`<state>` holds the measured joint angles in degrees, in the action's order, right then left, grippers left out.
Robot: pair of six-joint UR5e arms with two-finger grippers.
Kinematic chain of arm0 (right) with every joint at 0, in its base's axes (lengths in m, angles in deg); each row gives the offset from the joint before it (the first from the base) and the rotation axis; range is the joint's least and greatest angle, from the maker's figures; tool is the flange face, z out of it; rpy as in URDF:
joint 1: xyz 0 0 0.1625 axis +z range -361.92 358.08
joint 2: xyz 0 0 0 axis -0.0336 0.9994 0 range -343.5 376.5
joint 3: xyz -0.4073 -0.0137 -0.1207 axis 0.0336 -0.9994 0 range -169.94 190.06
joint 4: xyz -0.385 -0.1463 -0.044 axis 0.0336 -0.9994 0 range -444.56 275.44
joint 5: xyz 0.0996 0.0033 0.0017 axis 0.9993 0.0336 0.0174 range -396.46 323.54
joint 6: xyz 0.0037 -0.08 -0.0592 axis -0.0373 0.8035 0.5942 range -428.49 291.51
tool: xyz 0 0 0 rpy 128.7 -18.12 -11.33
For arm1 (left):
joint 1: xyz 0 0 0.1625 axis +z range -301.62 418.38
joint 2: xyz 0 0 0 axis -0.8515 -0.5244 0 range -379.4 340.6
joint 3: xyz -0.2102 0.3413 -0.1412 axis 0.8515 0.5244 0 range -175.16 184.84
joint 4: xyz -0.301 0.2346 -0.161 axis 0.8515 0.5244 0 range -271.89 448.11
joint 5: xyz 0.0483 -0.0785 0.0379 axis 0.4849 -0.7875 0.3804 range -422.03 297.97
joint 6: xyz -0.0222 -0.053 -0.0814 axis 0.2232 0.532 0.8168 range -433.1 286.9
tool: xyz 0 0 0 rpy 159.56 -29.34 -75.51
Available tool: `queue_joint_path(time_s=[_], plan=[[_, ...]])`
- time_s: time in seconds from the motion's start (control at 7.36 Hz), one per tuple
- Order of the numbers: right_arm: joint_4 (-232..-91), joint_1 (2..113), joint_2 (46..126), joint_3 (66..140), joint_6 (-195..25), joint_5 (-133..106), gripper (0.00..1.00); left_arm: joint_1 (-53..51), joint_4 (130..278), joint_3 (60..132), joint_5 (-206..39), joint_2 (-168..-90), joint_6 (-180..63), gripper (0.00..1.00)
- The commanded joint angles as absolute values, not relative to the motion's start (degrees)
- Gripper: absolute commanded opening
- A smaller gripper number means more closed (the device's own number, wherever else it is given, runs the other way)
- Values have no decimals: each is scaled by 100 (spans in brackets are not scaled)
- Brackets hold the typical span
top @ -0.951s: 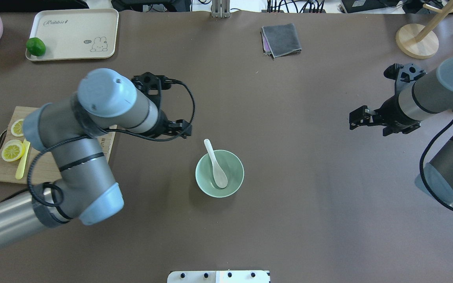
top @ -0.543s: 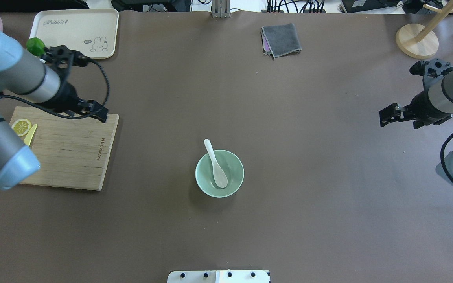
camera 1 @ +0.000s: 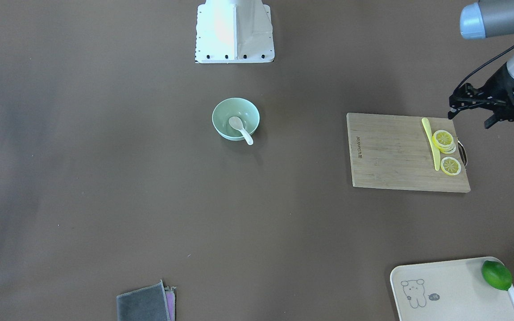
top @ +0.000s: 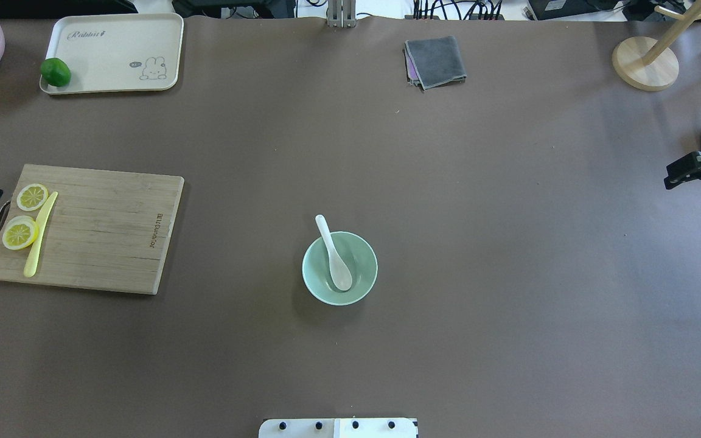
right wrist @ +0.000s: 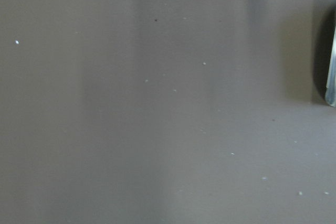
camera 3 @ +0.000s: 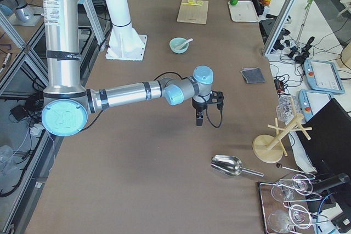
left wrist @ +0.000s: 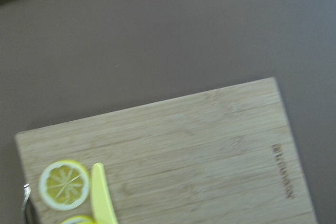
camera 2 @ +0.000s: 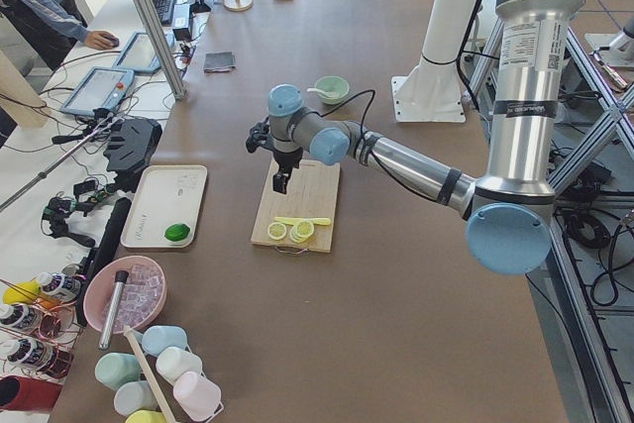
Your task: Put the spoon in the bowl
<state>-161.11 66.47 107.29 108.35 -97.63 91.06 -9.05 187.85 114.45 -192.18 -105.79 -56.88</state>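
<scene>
The spoon (top: pixel 333 255) lies in the bowl (top: pixel 364 277) — scoop at the bottom, handle over the rim. Left gripper (camera 1: pixel 455 106) and right gripper (top: pixel 674 178) hover at opposite surface (top: pixel 509 274) edges — far apart.

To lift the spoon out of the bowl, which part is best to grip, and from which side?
Grip the spoon by its handle, from above, at the side of the bowl away from the robot. The handle leans on the rim and sticks out past it; the scoop lies inside.
</scene>
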Motion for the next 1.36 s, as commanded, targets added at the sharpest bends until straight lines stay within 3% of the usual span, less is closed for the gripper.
queue_joint_path(time_s=[0.0,0.41,1.22], plan=[[-16111,7276,10922,10491,-8647,9378,100,-1726,18787,11400,-19350,-10054,-6734,98],[-16111,7927,11028,10130,-7450,9581,100,-2405,18770,11216,-19650,-9815,-7413,98],[-15891,7937,10984,10138,-7473,9836,100,-2547,18769,10908,-19624,-10009,-7380,98]])
